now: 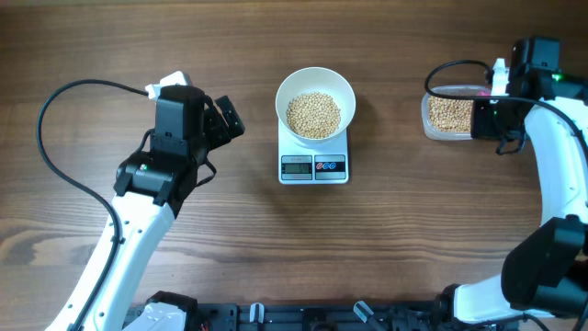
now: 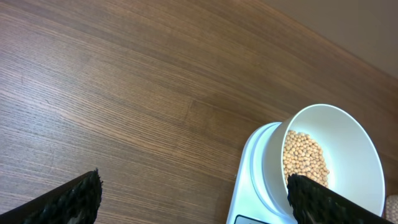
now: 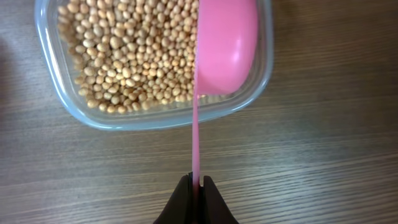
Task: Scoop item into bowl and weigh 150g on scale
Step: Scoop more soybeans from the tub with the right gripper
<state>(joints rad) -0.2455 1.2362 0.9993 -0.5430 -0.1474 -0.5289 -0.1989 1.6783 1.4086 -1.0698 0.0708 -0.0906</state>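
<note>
A white bowl [image 1: 315, 99] holding soybeans [image 1: 313, 114] rests on a white scale [image 1: 313, 166] at the table's middle; the same bowl [image 2: 329, 162] and scale [image 2: 249, 186] show at the lower right of the left wrist view. My left gripper [image 1: 228, 118] hovers open to the left of the scale, with its fingertips [image 2: 74, 196] wide apart and nothing between them. At the far right, my right gripper [image 3: 196, 182] is shut on the thin handle of a pink scoop [image 3: 225, 46]. The scoop's cup sits on edge inside a clear container of soybeans [image 3: 137, 59], which also appears as the clear container [image 1: 447, 114] in the overhead view.
The scale's display [image 1: 296, 165] and buttons [image 1: 330, 166] face the near edge. A black cable [image 1: 64, 138] loops over the table at the left. Bare wood lies between the scale and the container.
</note>
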